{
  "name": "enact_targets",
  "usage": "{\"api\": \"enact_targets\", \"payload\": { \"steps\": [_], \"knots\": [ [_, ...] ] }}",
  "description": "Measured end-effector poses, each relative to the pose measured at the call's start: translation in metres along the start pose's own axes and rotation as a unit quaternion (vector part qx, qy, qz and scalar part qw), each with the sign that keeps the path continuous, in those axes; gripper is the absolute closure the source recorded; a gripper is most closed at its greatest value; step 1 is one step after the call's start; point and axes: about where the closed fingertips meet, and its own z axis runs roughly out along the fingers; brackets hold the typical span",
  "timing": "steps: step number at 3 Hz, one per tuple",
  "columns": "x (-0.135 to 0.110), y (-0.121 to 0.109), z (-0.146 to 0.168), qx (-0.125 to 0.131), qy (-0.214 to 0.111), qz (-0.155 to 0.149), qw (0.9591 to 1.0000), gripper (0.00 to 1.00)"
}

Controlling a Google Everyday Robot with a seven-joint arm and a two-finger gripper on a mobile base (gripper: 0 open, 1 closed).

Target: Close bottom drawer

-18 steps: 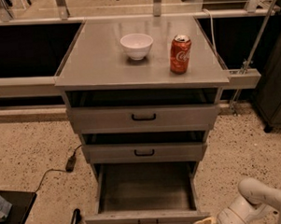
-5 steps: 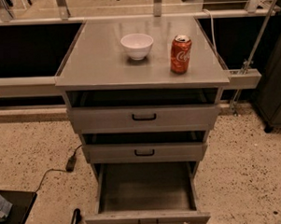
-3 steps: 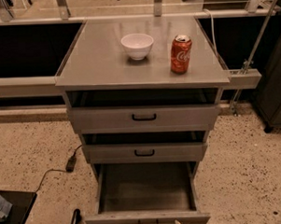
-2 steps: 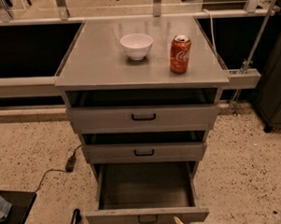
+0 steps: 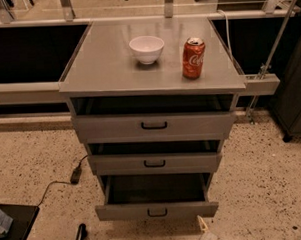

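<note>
The bottom drawer (image 5: 157, 210) of the grey metal cabinet (image 5: 113, 73) stands partly open. Its narrow front panel with a small black handle (image 5: 157, 212) sticks out beyond the two drawers above, and the dark inside of its box shows behind it. My gripper (image 5: 202, 226) is at the bottom edge of the camera view, just in front of the drawer's right front corner and slightly below it. Only its tip and a bit of white arm show.
The middle drawer (image 5: 155, 163) and top drawer (image 5: 154, 126) stick out slightly. A white bowl (image 5: 146, 48) and a red soda can (image 5: 193, 58) stand on the cabinet top. A black cable and plug (image 5: 75, 174) lie on the speckled floor to the left, with a black cylinder (image 5: 79, 236) near the drawer's left corner.
The bottom drawer has slid back toward the cabinet and sticks out less than before. My gripper has moved from the lower right corner in to the drawer's front right.
</note>
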Motion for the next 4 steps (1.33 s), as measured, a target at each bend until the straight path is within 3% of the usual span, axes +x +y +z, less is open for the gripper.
{"api": "enact_targets", "payload": {
  "steps": [1,2,4],
  "knots": [
    [0.003,-0.002,0.002,0.001,-0.001,0.008,1.0,0.0],
    [0.016,-0.027,0.017,-0.009,0.014,0.032,0.9993,0.0],
    [0.0,-0.094,0.055,0.002,0.058,0.015,0.9982,0.0]
  ]
}}
